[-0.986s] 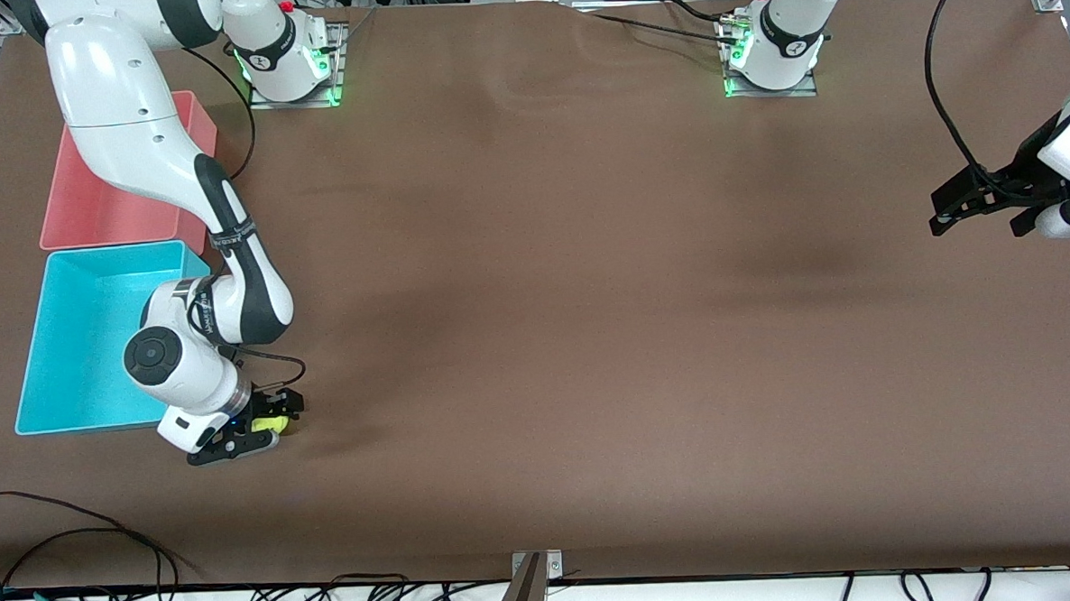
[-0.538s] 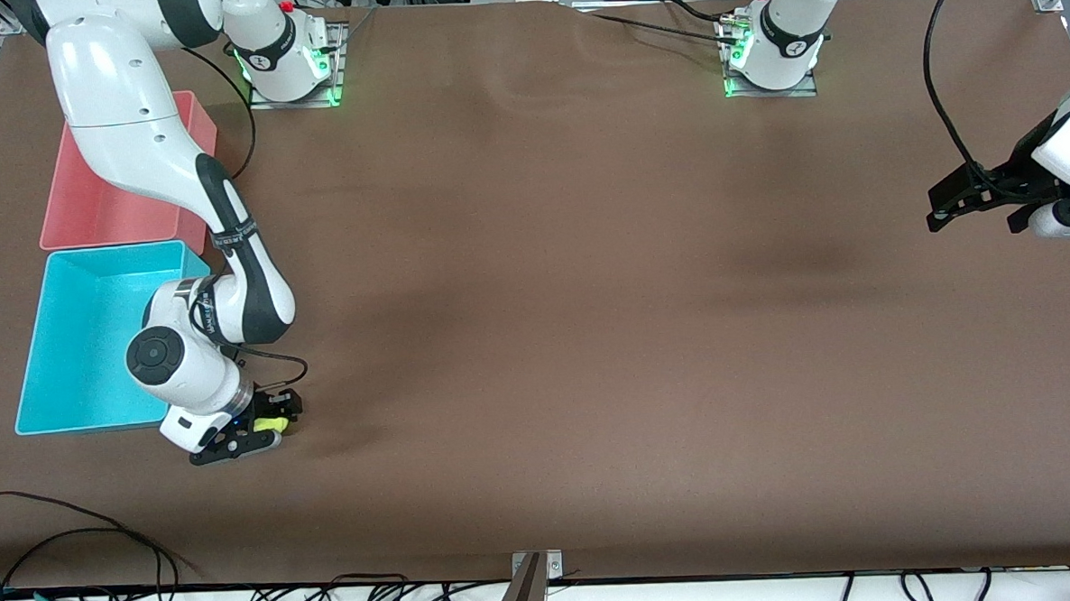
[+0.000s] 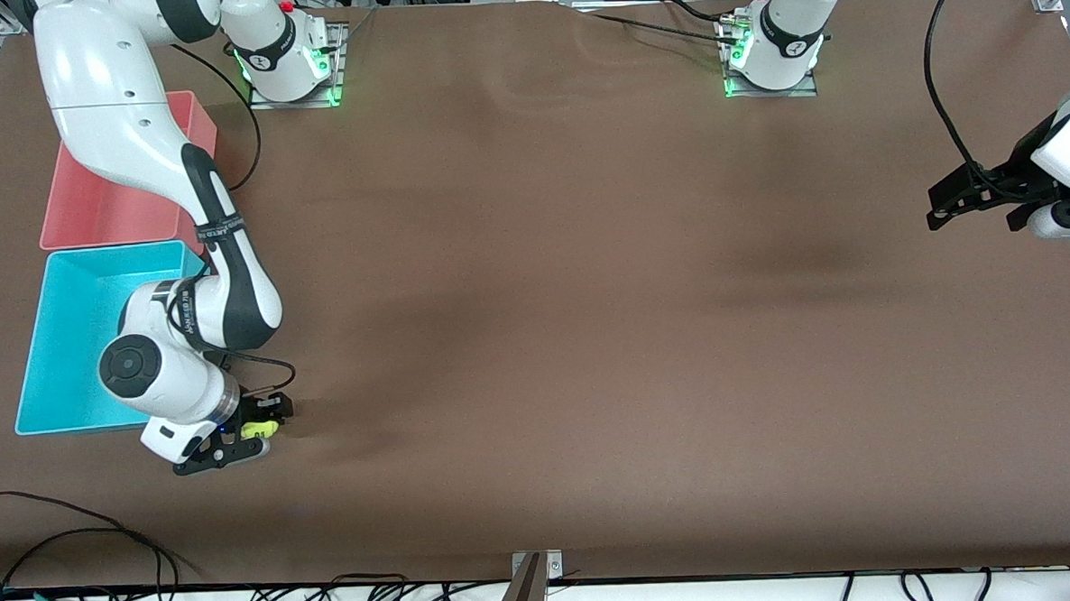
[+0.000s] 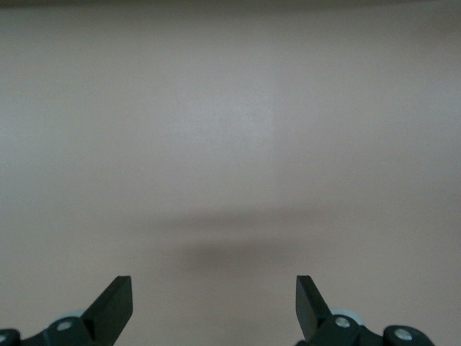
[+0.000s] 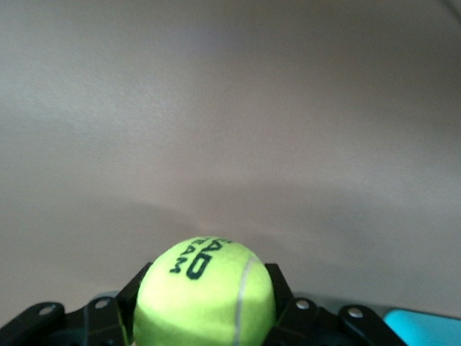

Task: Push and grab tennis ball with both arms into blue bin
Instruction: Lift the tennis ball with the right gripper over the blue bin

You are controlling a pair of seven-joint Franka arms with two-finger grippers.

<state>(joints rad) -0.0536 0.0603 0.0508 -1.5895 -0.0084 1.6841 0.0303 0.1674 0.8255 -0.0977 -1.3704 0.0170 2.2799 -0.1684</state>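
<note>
Brown worktop (image 3: pixel 537 336): our right hand (image 3: pixel 250 432) is clamped on the ball (image 3: pixel 259 429), bin (image 3: pixel 76 339) at its ten o'clock. We should lift above the rim before swinging over; our left hand (image 3: pixel 946 210) waits, fingers apart.

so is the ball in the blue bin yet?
Out. The tennis ball sits clamped in the right end effector, beside the blue bin.
</note>
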